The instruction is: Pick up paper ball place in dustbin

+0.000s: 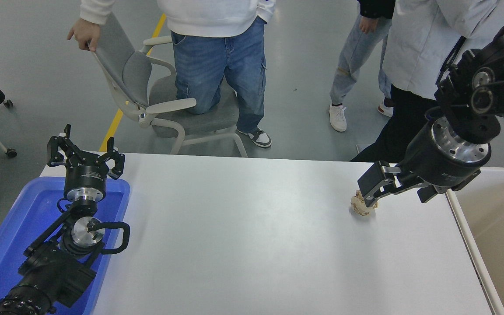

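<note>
Right gripper [372,192]: fingers closed around the paper ball [361,205] on the tabletop [243,227], apparently securing it for lifting;
Dustbin [497,227]: alongside, awaiting the drop;
Left gripper [85,155]: parked, fingers wide

The worktop [243,236] is bare across its wide middle, open for passage from the blue tray [11,245] at the left edge to the dustbin [497,227] at the right edge. The left hand [85,151] hangs over the tray's far end. The right hand [372,192] and paper ball [361,205] occupy the right side, near the dustbin rim. A chair [169,105] and standing people line the far side.
</note>
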You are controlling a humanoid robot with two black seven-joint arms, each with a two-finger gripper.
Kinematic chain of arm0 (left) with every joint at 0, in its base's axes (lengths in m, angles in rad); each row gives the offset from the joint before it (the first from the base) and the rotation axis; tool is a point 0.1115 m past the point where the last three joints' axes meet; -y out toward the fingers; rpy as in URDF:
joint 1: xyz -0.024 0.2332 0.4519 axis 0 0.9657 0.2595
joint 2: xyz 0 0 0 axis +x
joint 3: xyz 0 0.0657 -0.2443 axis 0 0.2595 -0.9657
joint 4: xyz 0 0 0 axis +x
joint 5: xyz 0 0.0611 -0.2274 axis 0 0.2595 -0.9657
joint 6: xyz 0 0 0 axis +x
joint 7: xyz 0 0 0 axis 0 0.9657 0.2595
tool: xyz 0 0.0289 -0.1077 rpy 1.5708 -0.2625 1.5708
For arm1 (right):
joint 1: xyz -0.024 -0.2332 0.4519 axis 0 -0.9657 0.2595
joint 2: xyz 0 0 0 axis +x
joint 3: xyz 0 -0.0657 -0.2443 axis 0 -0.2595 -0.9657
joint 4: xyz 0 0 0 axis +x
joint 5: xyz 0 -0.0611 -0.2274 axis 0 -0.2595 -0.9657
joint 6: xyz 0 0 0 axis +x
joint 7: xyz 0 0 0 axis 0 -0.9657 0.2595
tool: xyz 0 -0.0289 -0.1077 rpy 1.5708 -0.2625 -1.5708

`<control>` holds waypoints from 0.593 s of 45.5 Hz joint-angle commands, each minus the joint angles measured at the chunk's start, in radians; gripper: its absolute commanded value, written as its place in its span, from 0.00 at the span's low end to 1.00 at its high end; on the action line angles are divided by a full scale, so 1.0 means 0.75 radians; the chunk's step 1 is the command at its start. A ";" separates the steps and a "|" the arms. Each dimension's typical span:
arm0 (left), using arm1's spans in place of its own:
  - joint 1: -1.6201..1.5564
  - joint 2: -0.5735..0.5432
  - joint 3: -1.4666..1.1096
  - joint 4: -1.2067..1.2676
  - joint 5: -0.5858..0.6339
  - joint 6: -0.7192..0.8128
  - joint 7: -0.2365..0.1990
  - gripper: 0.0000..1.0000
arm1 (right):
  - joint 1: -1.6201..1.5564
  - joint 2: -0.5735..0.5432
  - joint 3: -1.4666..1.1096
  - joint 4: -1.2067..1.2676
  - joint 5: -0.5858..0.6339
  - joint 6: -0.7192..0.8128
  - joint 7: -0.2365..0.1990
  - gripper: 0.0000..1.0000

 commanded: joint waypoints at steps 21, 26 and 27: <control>0.000 0.000 0.001 0.000 0.000 0.000 0.000 0.99 | 0.004 -0.017 0.004 0.000 -0.006 0.002 0.000 1.00; 0.000 0.000 -0.001 0.000 0.000 0.000 0.000 0.99 | 0.004 -0.021 0.006 -0.002 -0.006 0.004 0.000 1.00; 0.000 0.000 0.001 0.000 0.000 0.000 0.000 0.99 | 0.004 -0.021 0.006 -0.002 -0.008 0.004 0.000 1.00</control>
